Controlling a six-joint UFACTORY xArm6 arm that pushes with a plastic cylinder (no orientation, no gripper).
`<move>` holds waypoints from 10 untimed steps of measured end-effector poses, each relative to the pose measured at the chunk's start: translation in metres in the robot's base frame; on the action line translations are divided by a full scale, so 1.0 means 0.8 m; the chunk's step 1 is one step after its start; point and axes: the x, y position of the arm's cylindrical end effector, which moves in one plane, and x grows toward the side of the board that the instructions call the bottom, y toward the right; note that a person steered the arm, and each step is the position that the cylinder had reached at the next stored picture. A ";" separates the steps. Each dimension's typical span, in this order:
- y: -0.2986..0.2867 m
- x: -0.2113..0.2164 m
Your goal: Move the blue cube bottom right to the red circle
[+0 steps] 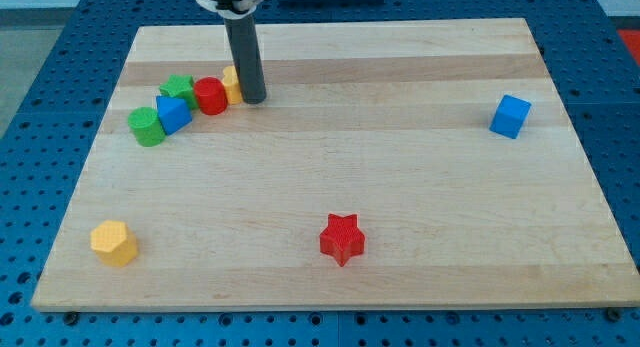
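Note:
A blue cube (510, 116) sits alone at the view's right, near the board's right edge. A red circle (210, 95) stands in a cluster at the upper left. My tip (253, 98) rests on the board just right of that cluster, touching or nearly touching a yellow block (232, 83), whose shape is partly hidden by the rod. The tip is far left of the blue cube. A second blue block (173, 114) lies left of the red circle.
A green star (179, 87) and a green cylinder (147, 126) belong to the same cluster. A yellow hexagon (113, 242) lies at the lower left. A red star (342, 238) lies at the bottom centre. The wooden board (400, 187) sits on a blue perforated surface.

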 end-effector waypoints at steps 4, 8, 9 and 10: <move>0.172 0.152; 0.449 0.143; 0.478 0.129; 0.478 0.115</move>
